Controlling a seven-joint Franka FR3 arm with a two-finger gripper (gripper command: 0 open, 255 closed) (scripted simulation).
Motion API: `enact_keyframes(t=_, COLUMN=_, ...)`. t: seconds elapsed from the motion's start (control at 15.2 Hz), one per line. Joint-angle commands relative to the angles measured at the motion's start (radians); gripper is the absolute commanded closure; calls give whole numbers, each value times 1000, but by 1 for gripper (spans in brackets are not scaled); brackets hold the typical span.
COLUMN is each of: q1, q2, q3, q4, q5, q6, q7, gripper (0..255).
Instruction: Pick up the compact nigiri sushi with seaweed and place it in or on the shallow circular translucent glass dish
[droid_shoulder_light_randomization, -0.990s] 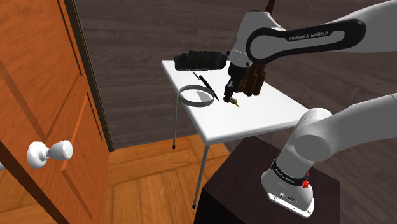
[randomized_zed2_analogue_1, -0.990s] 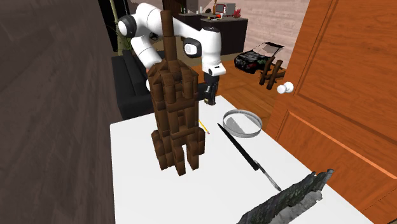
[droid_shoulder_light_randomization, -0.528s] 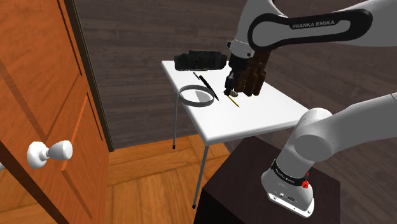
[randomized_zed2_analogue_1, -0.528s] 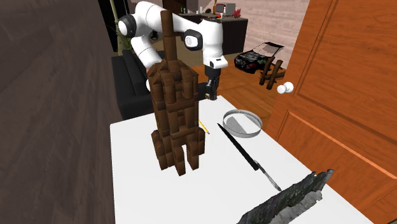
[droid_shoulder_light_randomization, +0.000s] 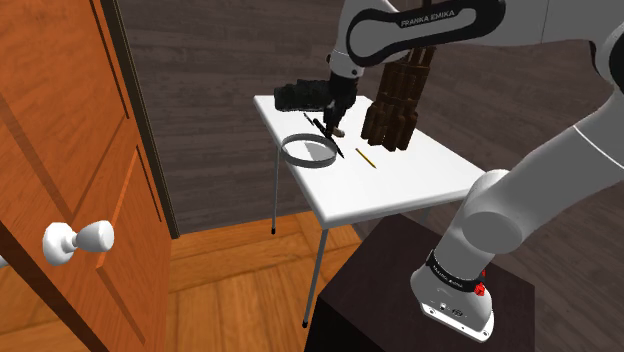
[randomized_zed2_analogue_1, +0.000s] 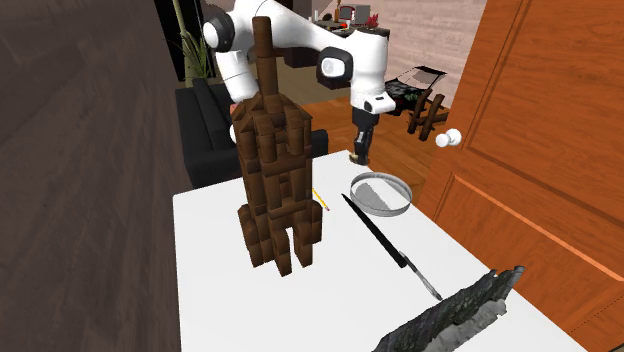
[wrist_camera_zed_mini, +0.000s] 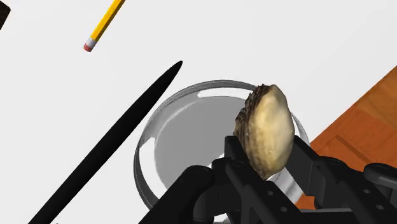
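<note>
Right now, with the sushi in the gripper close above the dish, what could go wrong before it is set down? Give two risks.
1. The sushi is held only by its lower part and sticks out past the gripper, so it may tip or slip on release.
2. The dish sits near the edge of the table, with the black knife close beside it. An off-centre drop could bounce out toward the floor.

White counter (droid_shoulder_light_randomization: 425, 180) on thin legs. On it: a round glass dish (droid_shoulder_light_randomization: 300, 163) near the table's left edge in the shoulder view, a long black knife (droid_shoulder_light_randomization: 327, 138) just beside it, then a yellow pencil (droid_shoulder_light_randomization: 367, 158). A brown block figure (droid_shoulder_light_randomization: 395, 110) stands upright, and a dark rough lump (droid_shoulder_light_randomization: 305, 95) sits at the far end.
</note>
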Motion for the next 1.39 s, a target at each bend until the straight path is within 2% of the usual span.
enact_keyframes(t=0.0, q1=0, q2=81, q3=-3, q4=69, q5=1, q6=12, q7=-4, gripper=255)
enact_keyframes(t=0.33, q1=2, q2=267, q3=-4, q4=262, q5=6, q6=4, q7=-6, gripper=255)
enact_keyframes(t=1.32, q1=1, q2=315, q3=-5, q4=130, q5=7, q6=185, q7=-6, gripper=255)
